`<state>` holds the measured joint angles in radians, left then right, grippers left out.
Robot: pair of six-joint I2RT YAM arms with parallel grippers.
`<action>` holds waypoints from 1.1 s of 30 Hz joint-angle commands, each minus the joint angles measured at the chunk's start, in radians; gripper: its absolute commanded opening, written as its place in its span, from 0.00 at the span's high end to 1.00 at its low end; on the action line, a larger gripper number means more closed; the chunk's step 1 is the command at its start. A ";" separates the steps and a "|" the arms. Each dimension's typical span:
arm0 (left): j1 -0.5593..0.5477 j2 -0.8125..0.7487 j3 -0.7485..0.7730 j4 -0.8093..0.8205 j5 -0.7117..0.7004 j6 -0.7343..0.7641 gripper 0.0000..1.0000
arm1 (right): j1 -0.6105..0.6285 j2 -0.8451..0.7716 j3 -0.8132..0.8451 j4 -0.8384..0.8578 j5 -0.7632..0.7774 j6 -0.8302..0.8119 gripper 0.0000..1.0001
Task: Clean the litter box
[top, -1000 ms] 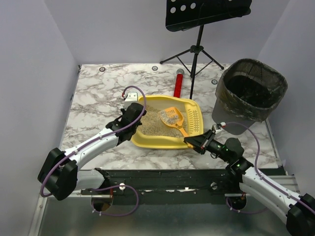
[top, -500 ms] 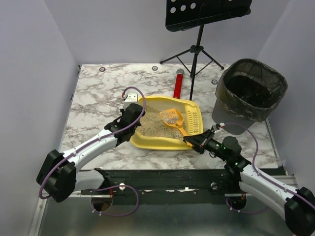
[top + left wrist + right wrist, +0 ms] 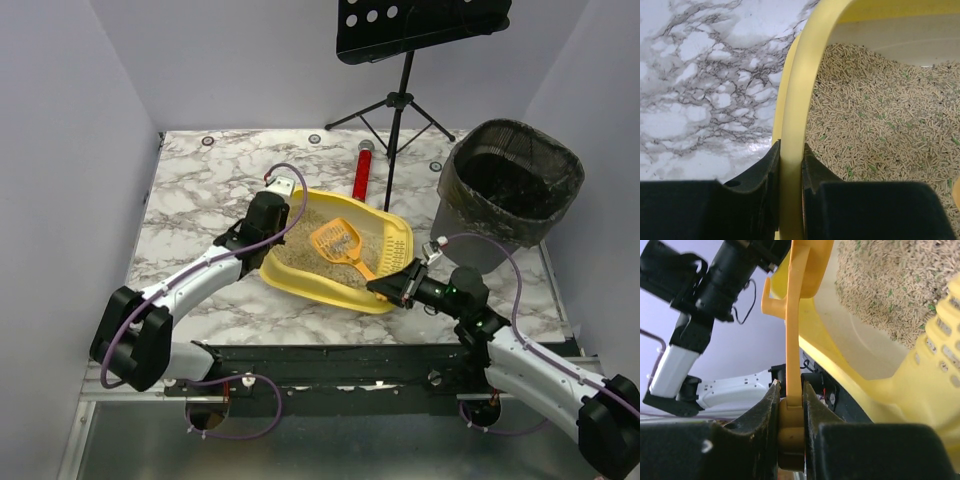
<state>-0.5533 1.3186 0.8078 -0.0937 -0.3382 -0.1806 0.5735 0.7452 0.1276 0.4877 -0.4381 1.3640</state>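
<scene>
Grips the litter box (image 3: 320,292) by its rim with the left gripper (image 3: 272,214), jaws pinched tight on either side of the yellow wall, on the side away from the black mesh bin (image 3: 470,215). Pinches the handle of the orange scoop (image 3: 335,240) with the right gripper (image 3: 386,288), clenched on it at the box corner nearer the bin. Has swung the box since a second ago: sat roughly square then, lies askew now, with the held side pushed farther back, up toward the red tube (image 3: 363,172) lying left of the bin. Hard to tell whether it is flat or tipped on the marble table (image 3: 200,190). Has drawn the scoop head a little away from the bin, over the beige litter (image 3: 880,125). Shows, from the left wrist, rim squeezed between both fingers (image 3: 760,175); from the right wrist, handle standing upright between the jaws
</scene>
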 commanded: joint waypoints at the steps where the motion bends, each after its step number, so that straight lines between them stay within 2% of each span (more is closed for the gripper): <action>1: 0.058 0.056 0.062 0.069 0.250 0.173 1.00 | -0.009 -0.047 0.116 -0.164 -0.050 -0.201 0.99; 2: 0.068 0.065 0.086 0.075 0.310 0.174 1.00 | -0.009 -0.084 0.131 -0.272 -0.003 -0.253 0.99; 5: 0.072 0.106 0.157 0.069 0.398 0.251 1.00 | -0.011 -0.167 0.174 -0.421 0.045 -0.337 0.99; 8: 0.075 0.166 0.241 0.031 0.482 0.341 1.00 | -0.011 -0.231 0.185 -0.562 0.065 -0.375 0.99; 9: 0.081 0.204 0.267 0.010 0.510 0.366 1.00 | -0.011 -0.263 0.179 -0.584 0.129 -0.359 0.99; 11: 0.087 0.244 0.344 -0.044 0.534 0.432 1.00 | -0.012 -0.267 0.150 -0.518 0.170 -0.277 0.99; 14: 0.107 0.304 0.425 -0.095 0.606 0.463 1.00 | -0.012 -0.192 0.115 -0.330 0.096 -0.218 0.99; 17: 0.115 0.335 0.459 -0.139 0.683 0.509 1.00 | -0.012 -0.156 0.155 -0.372 0.021 -0.258 0.99; 21: 0.116 0.352 0.482 -0.181 0.702 0.556 1.00 | -0.012 -0.208 0.158 -0.422 0.137 -0.235 0.99; 26: 0.127 0.344 0.468 -0.150 0.699 0.581 1.00 | -0.012 -0.259 0.167 -0.465 0.203 -0.237 0.99; 29: 0.131 0.350 0.490 -0.143 0.703 0.573 0.97 | -0.012 -0.213 0.187 -0.425 0.197 -0.243 0.99; 31: 0.131 0.363 0.510 -0.146 0.743 0.593 0.91 | -0.012 -0.135 0.222 -0.416 0.133 -0.288 0.99; 33: 0.131 0.376 0.539 -0.156 0.766 0.604 0.92 | -0.011 -0.074 0.259 -0.426 0.092 -0.360 0.99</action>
<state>-0.4263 1.6913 1.2552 -0.2642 0.3069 0.3836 0.5663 0.5804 0.3092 0.0513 -0.2840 1.1099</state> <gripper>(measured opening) 0.246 0.252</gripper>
